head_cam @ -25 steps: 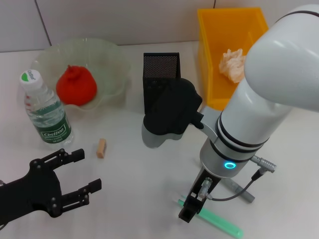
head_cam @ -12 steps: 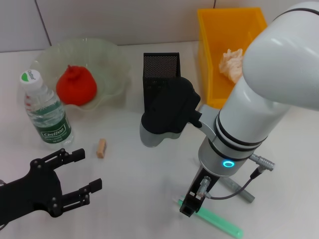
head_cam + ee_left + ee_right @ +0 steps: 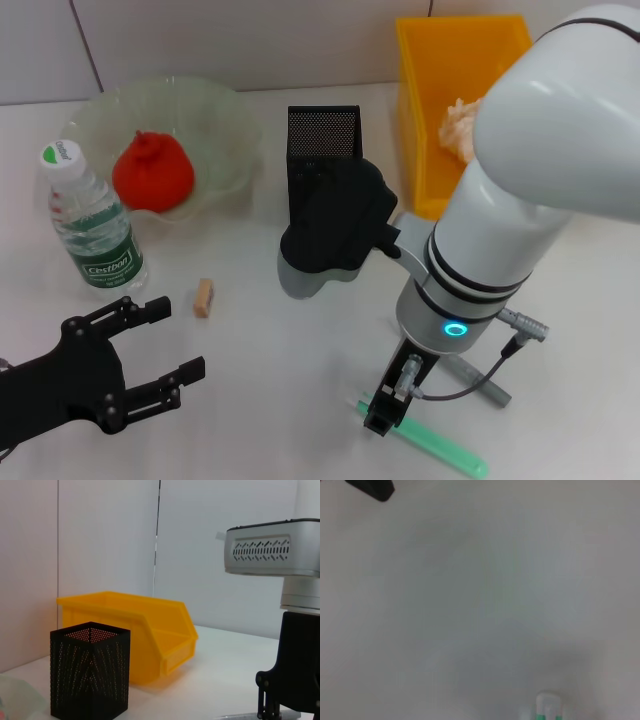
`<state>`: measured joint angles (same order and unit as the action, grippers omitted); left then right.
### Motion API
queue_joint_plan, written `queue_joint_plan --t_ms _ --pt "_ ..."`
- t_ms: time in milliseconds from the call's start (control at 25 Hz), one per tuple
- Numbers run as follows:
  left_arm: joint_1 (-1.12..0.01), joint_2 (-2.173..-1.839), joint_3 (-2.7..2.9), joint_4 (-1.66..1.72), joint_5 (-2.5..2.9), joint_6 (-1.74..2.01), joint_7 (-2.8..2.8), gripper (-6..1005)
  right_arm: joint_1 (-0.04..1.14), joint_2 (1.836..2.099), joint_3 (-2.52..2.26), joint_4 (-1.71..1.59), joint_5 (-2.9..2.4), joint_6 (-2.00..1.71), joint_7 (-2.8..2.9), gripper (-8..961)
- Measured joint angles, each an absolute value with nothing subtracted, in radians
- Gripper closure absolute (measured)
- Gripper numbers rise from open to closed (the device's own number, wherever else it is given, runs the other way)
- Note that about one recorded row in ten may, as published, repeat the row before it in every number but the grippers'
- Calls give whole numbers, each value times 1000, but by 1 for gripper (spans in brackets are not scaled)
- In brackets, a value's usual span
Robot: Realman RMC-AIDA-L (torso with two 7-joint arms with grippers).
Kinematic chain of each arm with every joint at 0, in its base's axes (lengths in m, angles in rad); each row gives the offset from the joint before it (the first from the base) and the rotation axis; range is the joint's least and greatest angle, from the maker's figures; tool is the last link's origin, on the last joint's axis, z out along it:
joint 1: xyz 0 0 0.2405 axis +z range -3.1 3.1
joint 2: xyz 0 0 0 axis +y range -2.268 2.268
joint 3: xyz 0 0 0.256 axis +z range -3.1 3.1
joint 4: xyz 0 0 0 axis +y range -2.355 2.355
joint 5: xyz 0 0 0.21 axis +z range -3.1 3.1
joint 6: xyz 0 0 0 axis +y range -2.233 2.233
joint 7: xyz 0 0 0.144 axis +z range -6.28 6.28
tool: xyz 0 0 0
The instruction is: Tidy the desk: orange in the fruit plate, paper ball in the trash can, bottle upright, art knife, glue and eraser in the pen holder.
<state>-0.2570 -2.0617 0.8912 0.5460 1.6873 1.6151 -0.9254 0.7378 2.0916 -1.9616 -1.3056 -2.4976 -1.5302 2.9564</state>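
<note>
Since the earlier frames the right arm has shifted slightly toward the robot's left, so its white elbow now hides more of the paper ball point(image 3: 452, 128) lying in the yellow trash can point(image 3: 424, 100). Nothing on the table point(image 3: 250, 330) has moved. The tan eraser point(image 3: 204, 297) lies flat on the table, just ahead of the left gripper point(image 3: 160, 345), whose black fingers point(image 3: 150, 309) are spread wide and hold nothing; the eraser sits apart from them, near the upper fingertip. The bottle point(image 3: 92, 225) stands upright beside the fruit plate point(image 3: 215, 110), which holds the orange point(image 3: 152, 172). The black mesh pen holder point(image 3: 322, 135) stands behind the right arm's black wrist housing. The right gripper point(image 3: 382, 415) hangs low over the near end of a green stick-shaped item point(image 3: 440, 448); its fingers are partly open.
</note>
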Motion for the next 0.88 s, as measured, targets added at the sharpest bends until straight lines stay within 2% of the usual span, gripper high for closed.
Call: queue_joint_plan --t_ms 720,800,880 --pt "-259 -2062 895 545 1687 1614 -922 215 761 2092 -1985 -1299 -2496 -1539 2956 537" --pt "-259 -2062 896 545 1687 1614 -922 215 762 2092 -1985 -1297 -2496 -1540 2956 648" --pt "-259 -2062 896 545 1687 1614 -922 215 762 2092 -1985 -1297 -2496 -1540 2956 646"
